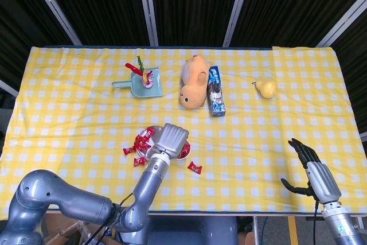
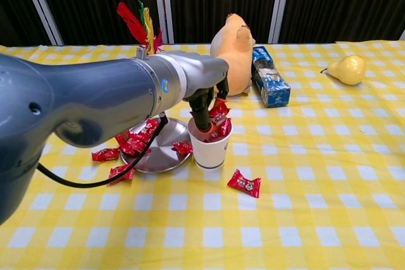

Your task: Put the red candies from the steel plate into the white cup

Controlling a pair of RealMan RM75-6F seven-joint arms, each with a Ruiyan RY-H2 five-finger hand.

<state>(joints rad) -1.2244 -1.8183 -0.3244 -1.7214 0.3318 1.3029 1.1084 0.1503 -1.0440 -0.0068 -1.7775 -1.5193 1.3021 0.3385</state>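
Note:
My left hand (image 2: 204,96) hangs right over the white cup (image 2: 210,148) and holds a couple of red candies (image 2: 219,117) at the cup's mouth. In the head view the left hand (image 1: 172,138) covers most of the cup (image 1: 184,152). The steel plate (image 2: 163,153) lies just left of the cup, with several red candies (image 2: 134,138) on and beside it. One wrapped candy (image 2: 244,183) lies on the cloth to the right of the cup. My right hand (image 1: 308,166) hovers open at the table's front right edge, far from all of this.
An orange plush toy (image 1: 194,80) and a blue box (image 1: 215,98) lie behind the cup. A yellow pear (image 1: 266,88) sits at the back right. A teal scoop with feathers (image 1: 143,82) is at the back left. Two candies (image 2: 106,155) lie off the plate's left.

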